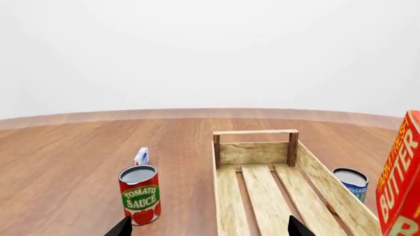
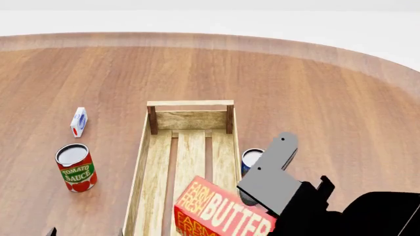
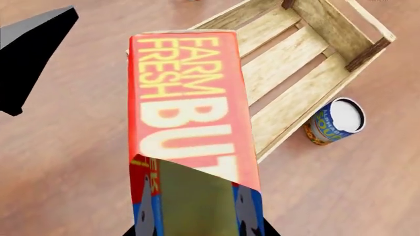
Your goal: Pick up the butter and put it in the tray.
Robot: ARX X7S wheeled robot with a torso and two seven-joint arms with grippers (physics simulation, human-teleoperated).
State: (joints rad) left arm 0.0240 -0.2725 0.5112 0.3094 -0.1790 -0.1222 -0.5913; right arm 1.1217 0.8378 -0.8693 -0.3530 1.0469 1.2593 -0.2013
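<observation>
The butter (image 2: 217, 211), a red-orange carton with yellow-white lettering, is held tilted above the near end of the tray (image 2: 141, 162). My right gripper (image 2: 257, 212) is shut on its blue end. In the right wrist view the butter (image 3: 190, 108) fills the middle, the gripper (image 3: 200, 230) clamps it, and the pale-wood tray (image 3: 288, 123) lies beyond. My left gripper (image 1: 208, 228) is open and empty, held by the tray's left side (image 1: 217, 196). The butter (image 1: 402, 182) shows at that view's edge. The left fingertips (image 2: 52, 231) barely show in the head view.
A tomato sauce can (image 2: 76, 167) and a small white-blue carton (image 2: 78, 122) stand left of the tray. A blue can (image 2: 251, 160) stands close against the tray's right side, just beyond my right gripper. The round wooden table's edge (image 2: 367, 59) curves behind.
</observation>
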